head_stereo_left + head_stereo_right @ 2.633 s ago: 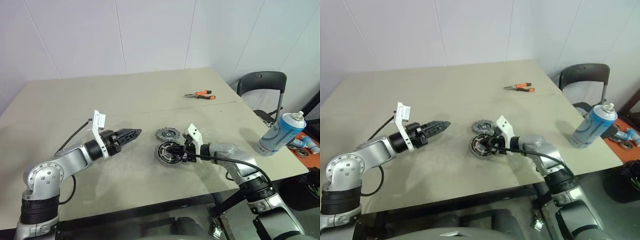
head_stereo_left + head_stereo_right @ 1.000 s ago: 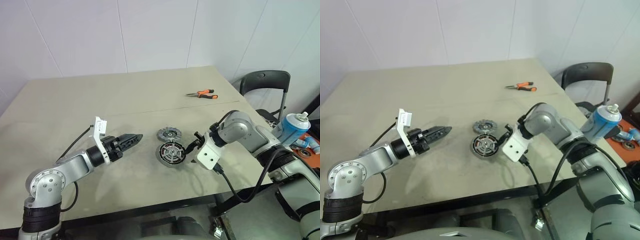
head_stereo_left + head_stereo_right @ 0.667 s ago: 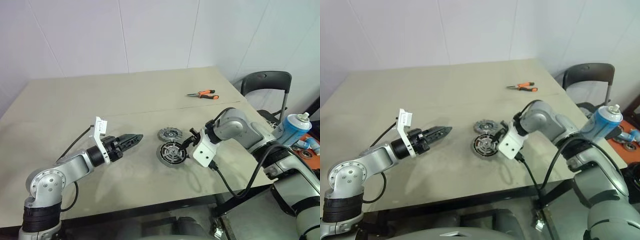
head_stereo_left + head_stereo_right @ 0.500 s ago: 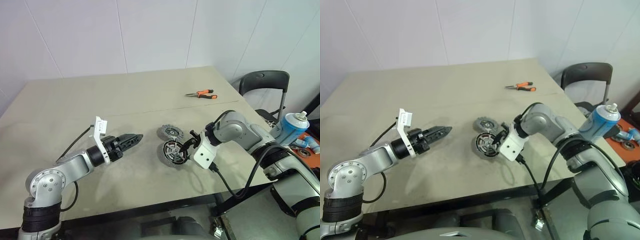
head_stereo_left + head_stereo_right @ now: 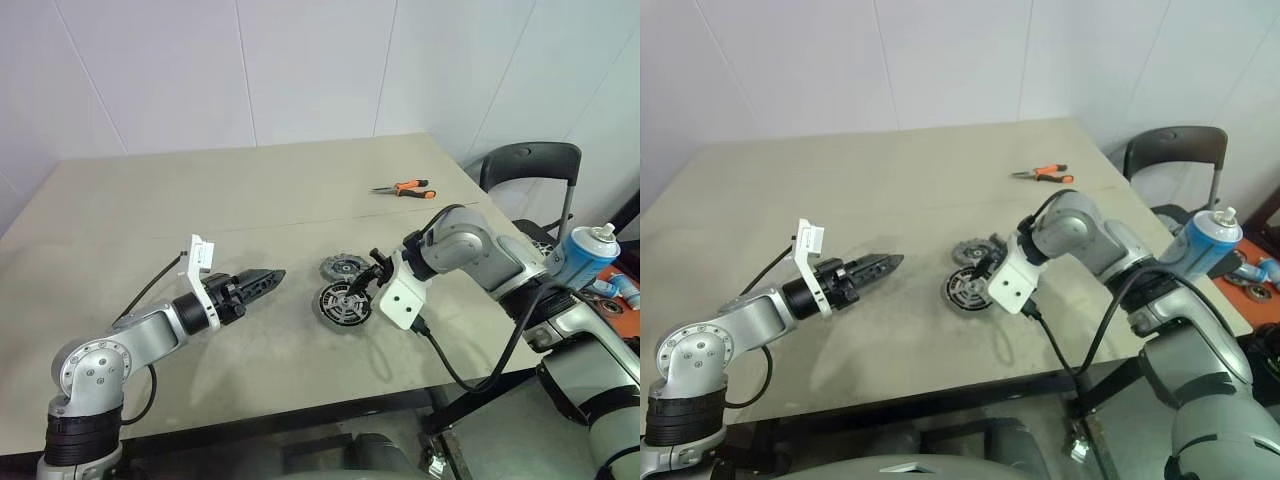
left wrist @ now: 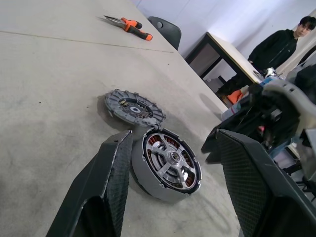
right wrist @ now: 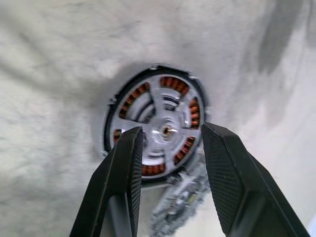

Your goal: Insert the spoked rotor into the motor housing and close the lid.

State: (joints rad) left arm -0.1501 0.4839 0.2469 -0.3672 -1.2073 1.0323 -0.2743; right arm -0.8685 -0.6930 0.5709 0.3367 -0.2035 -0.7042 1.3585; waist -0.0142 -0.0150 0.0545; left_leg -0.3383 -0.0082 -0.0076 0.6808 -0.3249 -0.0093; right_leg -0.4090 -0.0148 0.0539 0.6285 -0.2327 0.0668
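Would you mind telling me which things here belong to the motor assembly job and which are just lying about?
Job: motor housing with the spoked rotor in it; lid beside it.
Lying about: pliers, spray can, chair.

The right gripper (image 5: 372, 281), which lay low across the motor housing (image 5: 345, 305) earlier, has lifted off it; its arm has swung up and bent over, and the open fingers now point down at the housing's middle. The housing tipped up and is still tilted.
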